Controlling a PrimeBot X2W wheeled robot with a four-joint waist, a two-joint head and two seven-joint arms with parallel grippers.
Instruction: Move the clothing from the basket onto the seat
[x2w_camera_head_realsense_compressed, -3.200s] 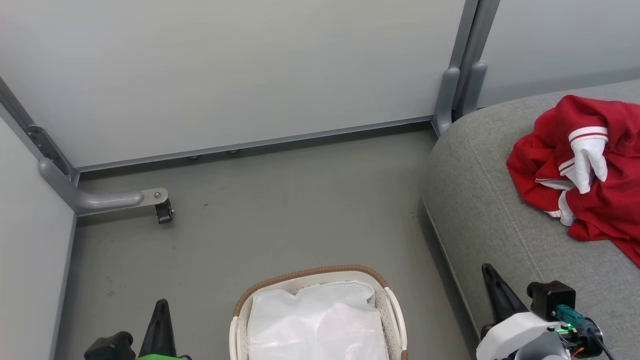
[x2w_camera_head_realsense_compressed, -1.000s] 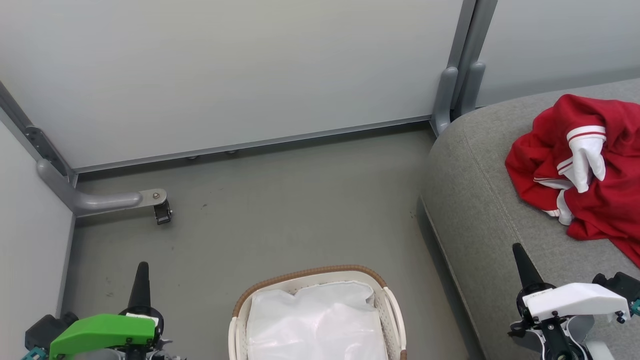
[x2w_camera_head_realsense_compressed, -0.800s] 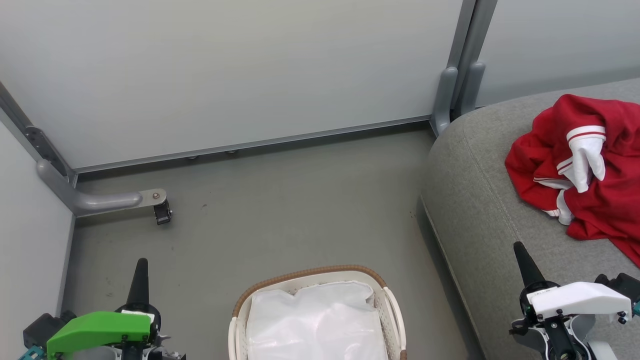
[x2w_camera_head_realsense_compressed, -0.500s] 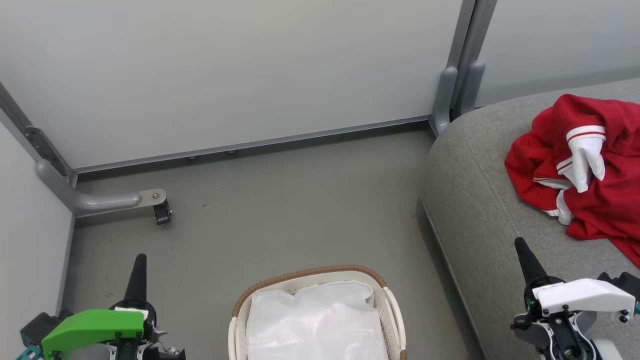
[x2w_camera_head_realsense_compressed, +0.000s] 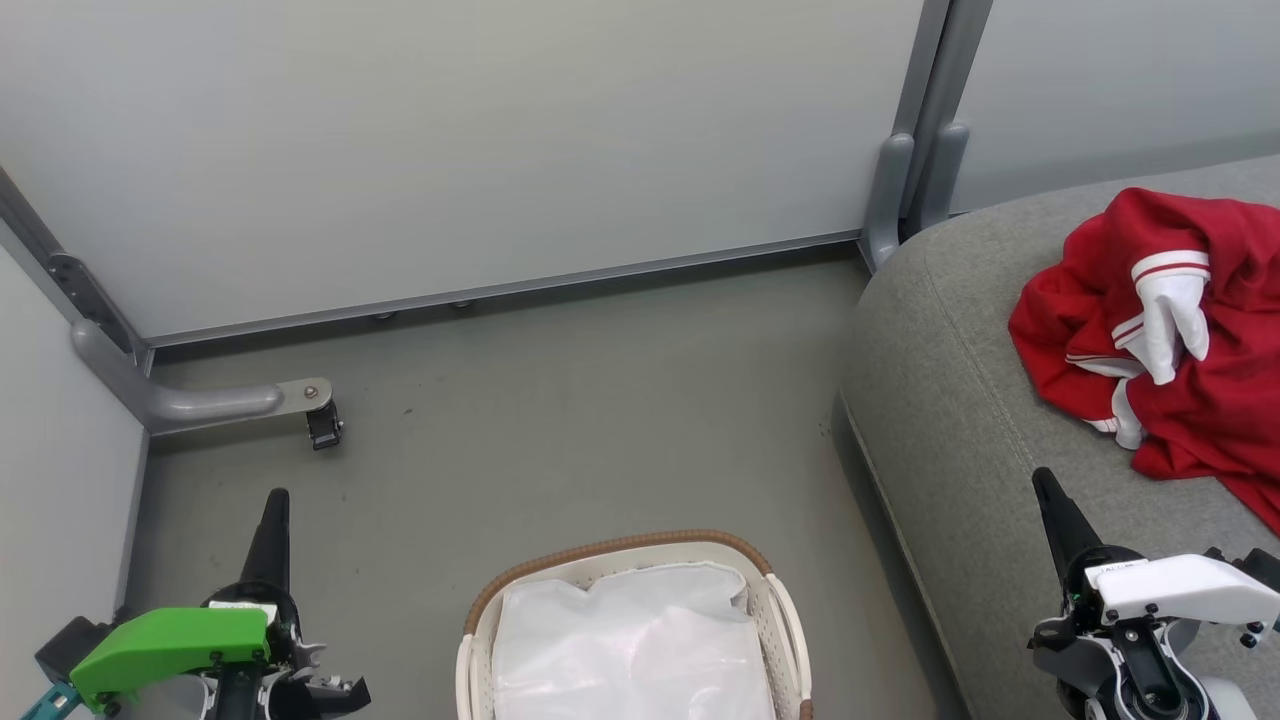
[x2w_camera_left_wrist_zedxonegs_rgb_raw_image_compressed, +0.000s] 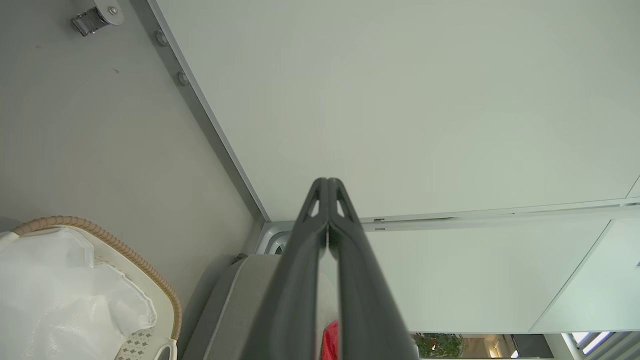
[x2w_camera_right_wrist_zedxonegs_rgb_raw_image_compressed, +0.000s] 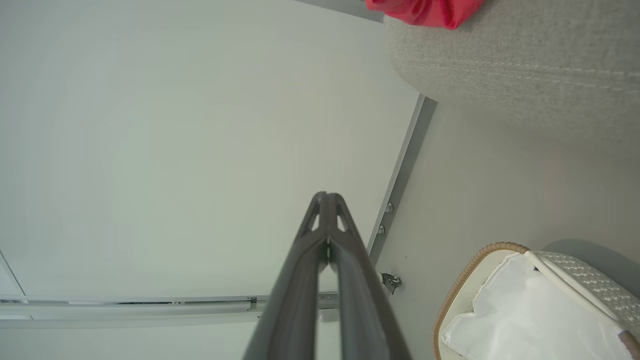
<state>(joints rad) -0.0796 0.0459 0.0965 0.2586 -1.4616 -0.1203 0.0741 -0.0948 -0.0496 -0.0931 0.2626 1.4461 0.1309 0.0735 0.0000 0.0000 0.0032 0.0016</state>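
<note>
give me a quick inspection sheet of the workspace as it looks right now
surface: grey floor, a few small dark marks.
job's things: red clothing lies bunched on the grey seat; the basket stands on the floor beside the seat with a white liner in it, no red seen in the part in view.
clutter: nothing seen.
grippers: left gripper shut, holding nothing, above the floor left of the basket; right gripper shut, holding nothing, over the seat's near part.
cables: nothing seen.
surroundings: pale wall panels, grey posts, a caster on a metal foot.
</note>
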